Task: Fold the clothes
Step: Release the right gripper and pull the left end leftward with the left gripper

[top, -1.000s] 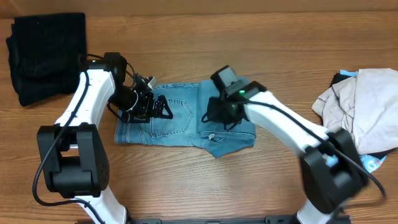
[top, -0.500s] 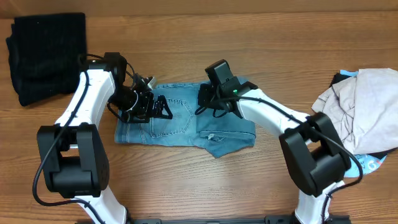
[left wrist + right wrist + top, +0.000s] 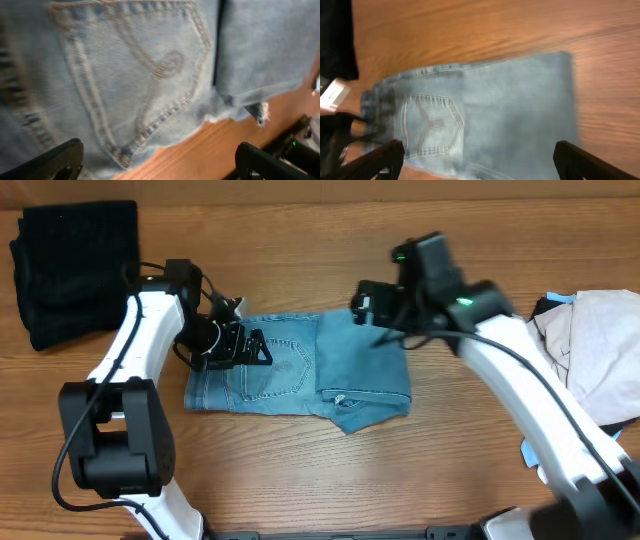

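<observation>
Over the far edge of the jeans (image 3: pixel 300 375), the right gripper (image 3: pixel 368 305) now hangs clear of the cloth with its jaws wide apart. A second ago it sat down on the folded leg panel, nearly closed. That panel now lies flat across the garment, so this fold appears complete. The left gripper (image 3: pixel 262 352) remains low over the back pocket, jaws apart, holding nothing. The jeans rest mid-desk (image 3: pixel 320 240) as a compact rectangle, with one hem corner protruding at the near edge.

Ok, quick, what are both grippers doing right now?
Left gripper: open, empty, over the jeans.
Right gripper: open, empty, above the jeans.
</observation>
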`<state>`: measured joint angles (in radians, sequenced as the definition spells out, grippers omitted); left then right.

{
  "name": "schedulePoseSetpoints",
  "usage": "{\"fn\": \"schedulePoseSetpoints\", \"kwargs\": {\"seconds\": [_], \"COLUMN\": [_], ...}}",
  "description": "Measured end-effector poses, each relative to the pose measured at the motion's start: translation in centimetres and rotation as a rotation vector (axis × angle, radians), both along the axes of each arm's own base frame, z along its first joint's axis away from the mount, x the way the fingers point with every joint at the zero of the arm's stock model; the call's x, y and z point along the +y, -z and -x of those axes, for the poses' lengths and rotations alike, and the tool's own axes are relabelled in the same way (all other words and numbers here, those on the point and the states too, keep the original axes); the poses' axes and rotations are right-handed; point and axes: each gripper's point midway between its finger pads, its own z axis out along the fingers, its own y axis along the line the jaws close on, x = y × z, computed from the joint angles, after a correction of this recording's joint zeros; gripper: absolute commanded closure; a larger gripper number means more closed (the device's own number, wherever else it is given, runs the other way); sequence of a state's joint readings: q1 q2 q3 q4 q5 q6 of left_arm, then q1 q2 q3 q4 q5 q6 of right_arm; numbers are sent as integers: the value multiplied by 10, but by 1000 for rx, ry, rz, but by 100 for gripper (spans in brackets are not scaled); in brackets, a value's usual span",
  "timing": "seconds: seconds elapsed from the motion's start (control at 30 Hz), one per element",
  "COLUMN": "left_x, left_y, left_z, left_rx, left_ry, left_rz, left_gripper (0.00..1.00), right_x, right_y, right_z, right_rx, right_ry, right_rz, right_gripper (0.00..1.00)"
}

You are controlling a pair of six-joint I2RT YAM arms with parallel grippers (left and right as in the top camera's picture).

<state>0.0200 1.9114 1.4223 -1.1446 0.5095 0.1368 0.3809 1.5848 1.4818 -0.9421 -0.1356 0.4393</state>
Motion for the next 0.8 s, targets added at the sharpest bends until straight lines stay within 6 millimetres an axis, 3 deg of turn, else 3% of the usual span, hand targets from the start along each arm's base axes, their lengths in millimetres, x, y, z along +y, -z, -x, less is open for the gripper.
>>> {"fn": "schedulePoseSetpoints", "kwargs": {"seconds": [0.03, 0.1, 0.27, 0.37, 0.47, 0.63, 0.8], "left_x": [8, 27, 95, 122, 134, 134, 124], "left_y": [1, 2, 2, -2, -3, -1, 24], "left_z": [-4, -10, -17, -15, -15, -21, -16], "left_rx": [-8, -17, -25, -35, -51, -80, -83], "left_ry": [-24, -79, -288, -369, -391, -382, -362], "left_rz": [-13, -26, -19, 21, 21, 14, 12], "left_gripper": [0, 0, 0, 0, 0, 0, 0], "right_x": [-12, -24, -38, -42, -46, -46, -46], "right_y": [-11, -8, 23, 42, 65, 95, 111], "right_z": [11, 23, 36, 41, 51, 57, 65], "right_rx": [2, 49, 147, 177, 219, 244, 268], "right_ry": [13, 26, 43, 45, 45, 39, 32], "right_rz": [10, 39, 122, 141, 161, 159, 153], "right_gripper": [0, 0, 0, 0, 0, 0, 0]}}
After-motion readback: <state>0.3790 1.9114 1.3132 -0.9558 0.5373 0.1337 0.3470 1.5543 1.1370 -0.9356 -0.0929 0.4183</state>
